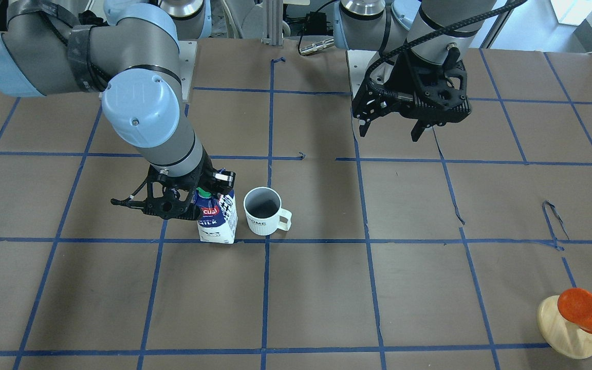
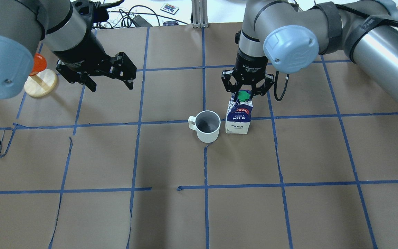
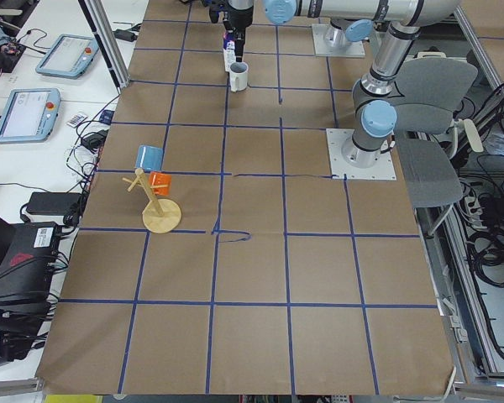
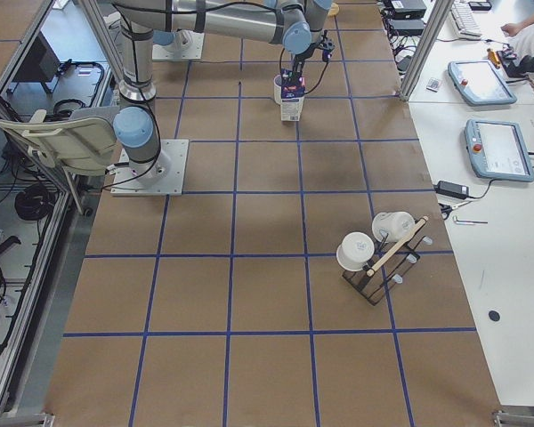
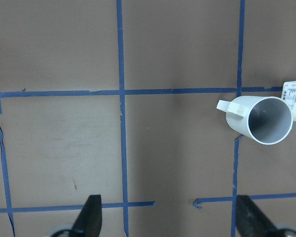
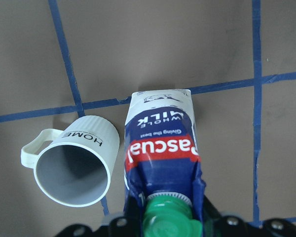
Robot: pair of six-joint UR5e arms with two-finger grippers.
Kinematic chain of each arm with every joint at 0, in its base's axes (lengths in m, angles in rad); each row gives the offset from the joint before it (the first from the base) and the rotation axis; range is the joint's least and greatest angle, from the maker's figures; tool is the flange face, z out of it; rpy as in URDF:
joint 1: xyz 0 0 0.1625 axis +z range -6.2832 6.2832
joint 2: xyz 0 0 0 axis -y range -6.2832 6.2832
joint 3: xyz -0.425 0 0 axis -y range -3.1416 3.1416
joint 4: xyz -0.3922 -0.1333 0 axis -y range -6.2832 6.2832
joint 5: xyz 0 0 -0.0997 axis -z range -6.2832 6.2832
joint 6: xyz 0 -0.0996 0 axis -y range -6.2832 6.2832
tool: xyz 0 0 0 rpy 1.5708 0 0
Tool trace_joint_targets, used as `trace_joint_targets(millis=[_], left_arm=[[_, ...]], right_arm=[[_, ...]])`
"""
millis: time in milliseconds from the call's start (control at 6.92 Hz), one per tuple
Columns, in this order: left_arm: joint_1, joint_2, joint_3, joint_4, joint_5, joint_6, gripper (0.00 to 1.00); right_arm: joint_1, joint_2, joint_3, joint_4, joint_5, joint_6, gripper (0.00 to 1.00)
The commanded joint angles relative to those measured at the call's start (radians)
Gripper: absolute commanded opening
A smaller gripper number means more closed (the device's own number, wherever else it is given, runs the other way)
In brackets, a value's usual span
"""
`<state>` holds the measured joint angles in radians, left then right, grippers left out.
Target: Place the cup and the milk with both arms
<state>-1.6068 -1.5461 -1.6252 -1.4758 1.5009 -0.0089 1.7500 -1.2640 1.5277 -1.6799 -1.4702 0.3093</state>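
The white cup (image 2: 207, 128) with "HOME" lettering (image 6: 84, 139) stands upright on the brown table, handle toward my left side. The milk carton (image 2: 238, 119) stands right beside it, a small gap between them. My right gripper (image 2: 244, 96) comes down from above and is shut on the carton's gable top at the green cap (image 6: 166, 222). In the front view the carton (image 1: 218, 222) and the cup (image 1: 264, 213) stand near the table's middle. My left gripper (image 2: 111, 86) is open and empty, raised well apart from the cup (image 5: 259, 121); its fingertips (image 5: 91, 217) frame bare table.
A wooden disc stand (image 2: 40, 84) holding an orange cup (image 1: 586, 308) sits far out on my left side. A rack with white cups (image 4: 374, 253) stands toward the right end. Blue tape lines grid the table (image 2: 199, 207).
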Motion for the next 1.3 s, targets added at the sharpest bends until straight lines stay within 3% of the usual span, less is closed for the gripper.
trace_joint_targets(millis=[0,145,289,434,578,723,867,1157], left_arm=[[0.007,0.006,-0.027,0.043,0.001,0.02,1.0],[0.005,0.011,-0.015,0.034,0.027,0.02,1.0],[-0.008,0.012,-0.013,0.002,0.121,0.02,1.0],[-0.002,0.011,-0.006,-0.017,0.104,0.008,1.0],[0.013,0.0,0.037,-0.05,0.011,0.006,1.0],[0.011,-0.018,0.065,-0.063,0.016,0.004,1.0],[0.013,-0.014,0.071,-0.069,0.021,0.003,1.0],[0.011,-0.009,0.073,-0.096,0.045,0.004,1.0]], right_arm=[[0.003,0.009,0.0,-0.006,0.002,-0.001,0.27],[0.005,0.009,0.0,-0.013,0.01,-0.001,0.27],[0.009,0.012,0.0,-0.023,0.016,0.001,0.27],[0.025,0.014,0.0,-0.033,0.016,-0.001,0.28],[0.025,0.015,0.002,-0.035,0.014,-0.001,0.34],[0.025,0.018,0.008,-0.037,0.013,-0.007,0.57],[0.023,0.017,0.008,-0.04,0.008,-0.013,0.99],[0.003,0.006,-0.004,-0.035,-0.004,-0.019,1.0]])
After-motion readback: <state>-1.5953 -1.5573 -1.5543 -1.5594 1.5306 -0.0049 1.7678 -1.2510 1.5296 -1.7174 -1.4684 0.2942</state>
